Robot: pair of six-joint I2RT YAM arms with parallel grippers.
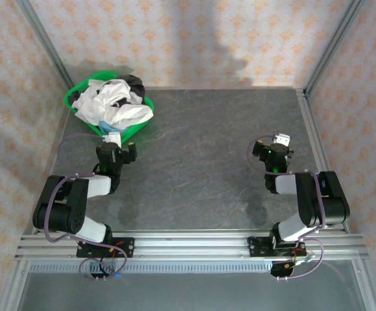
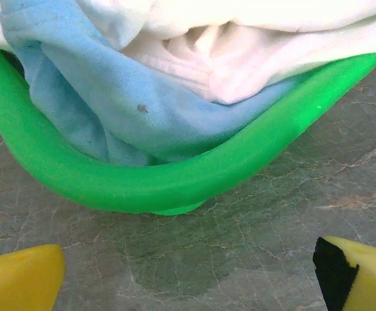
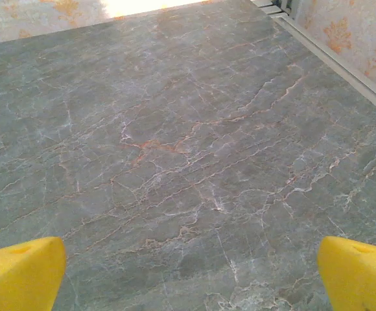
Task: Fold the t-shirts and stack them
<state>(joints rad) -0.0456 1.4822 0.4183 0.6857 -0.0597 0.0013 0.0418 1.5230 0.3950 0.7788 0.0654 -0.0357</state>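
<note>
My left pincer (image 2: 188, 278) and right pincer (image 3: 188, 275) gape released; crumpled t-shirts (image 1: 113, 103), white over light blue, fill the green basket (image 2: 175, 184).

You are looking down at the grey, marble-veined table (image 3: 175, 149), with fine pale and rusty lines running across it. Your right gripper (image 3: 188, 285) stands wide apart: its yellow fingertips (image 3: 19, 272) sit at the two bottom corners, and stone surface shows between them. Along the upper right, a pale metal rail (image 3: 330, 52) borders the table edge, and the patterned wall (image 3: 356, 29) rises just behind it. A bright patch of light (image 3: 142, 5) falls at the table's far edge.
</note>
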